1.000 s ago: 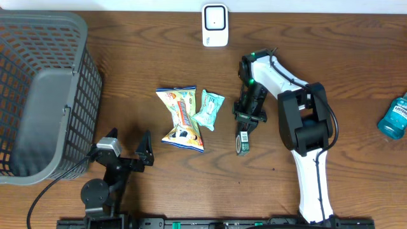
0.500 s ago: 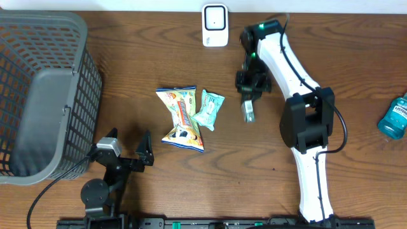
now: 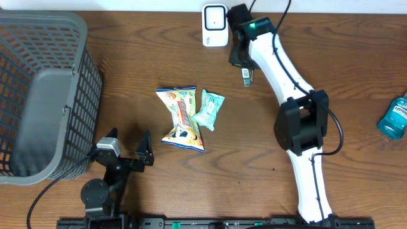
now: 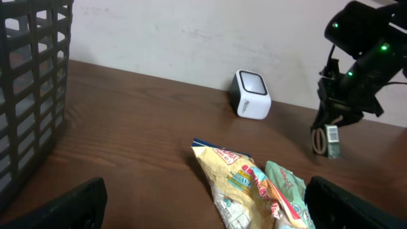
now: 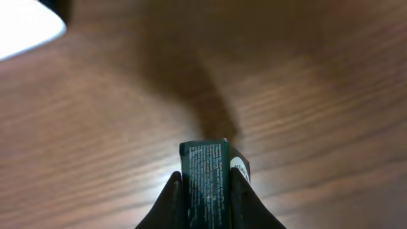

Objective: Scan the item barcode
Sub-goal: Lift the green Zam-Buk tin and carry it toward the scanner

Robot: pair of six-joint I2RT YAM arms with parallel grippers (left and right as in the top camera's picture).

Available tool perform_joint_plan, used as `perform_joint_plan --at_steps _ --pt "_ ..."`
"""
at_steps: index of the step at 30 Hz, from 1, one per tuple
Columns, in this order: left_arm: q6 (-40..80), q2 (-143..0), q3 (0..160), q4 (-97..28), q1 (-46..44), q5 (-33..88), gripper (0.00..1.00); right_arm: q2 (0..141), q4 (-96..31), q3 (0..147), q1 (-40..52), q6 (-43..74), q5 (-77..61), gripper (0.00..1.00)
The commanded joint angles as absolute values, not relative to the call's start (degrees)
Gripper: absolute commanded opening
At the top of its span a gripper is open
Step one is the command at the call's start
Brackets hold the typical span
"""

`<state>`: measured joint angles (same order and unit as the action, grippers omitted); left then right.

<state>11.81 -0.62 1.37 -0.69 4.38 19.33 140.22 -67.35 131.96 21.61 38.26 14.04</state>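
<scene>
Moved up from mid-frame to upper centre, right hand point(image 3: 242, 63) clamped on dark box point(image 3: 245, 77), just right of white scanner point(image 3: 215, 25), left hand point(image 3: 129, 150) wide, lower left

Wood-grain table point(image 3: 127, 63), glossy packet point(image 3: 181, 117), matt box point(image 5: 205, 178)

Box point(image 3: 245, 75) right of scanner point(image 3: 215, 25)

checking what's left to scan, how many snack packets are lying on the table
2. A yellow snack bag at the table's middle, and a small teal packet touching its right edge. The basket walls could hide more.
</scene>
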Motion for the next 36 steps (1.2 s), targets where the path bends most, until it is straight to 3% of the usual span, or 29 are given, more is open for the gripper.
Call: perform_joint_plan --at_steps 1,9,12,13,14,17,21,25,28,34,36 --pt "11.7 -0.2 0.3 -2.5 4.2 19.9 0.98 140.1 -66.1 132.8 23.1 43.7 20.6 0.09" --pt "11.7 -0.2 0.3 -2.5 4.2 19.9 0.98 140.2 -65.5 132.2 25.7 54.7 29.6 0.1" --pt "11.7 -0.2 0.3 -2.5 4.2 19.9 0.98 140.2 -68.2 132.2 26.8 54.8 30.3 0.13" --pt "11.7 -0.2 0.3 -2.5 4.2 19.9 0.98 140.2 -69.9 132.2 27.2 53.5 29.4 0.2" --pt "11.7 -0.2 0.3 -2.5 4.2 19.9 0.98 140.2 -71.8 132.2 27.6 50.7 27.8 0.22" --pt "11.7 -0.2 0.3 -2.5 4.2 19.9 0.98 140.2 -80.7 132.2 28.8 43.7 25.7 0.21" --pt "11.7 -0.2 0.3 -2.5 4.2 19.9 0.98 140.2 -91.3 132.2 30.2 43.2 28.0 0.2" --pt "11.7 -0.2 0.3 -2.5 4.2 19.9 0.98 140.2 -92.3 132.2 32.1 39.5 28.2 0.22" --pt "11.7 -0.2 0.3 -2.5 4.2 19.9 0.98 140.2 -92.4 132.4 33.0 41.1 27.9 0.3" --pt "11.7 -0.2 0.3 -2.5 4.2 19.9 0.98 140.1 -96.5 136.7 32.2 49.7 20.6 0.32" --pt "11.7 -0.2 0.3 -2.5 4.2 19.9 0.98 140.1 -96.6 138.7 31.5 53.9 16.8 0.49"
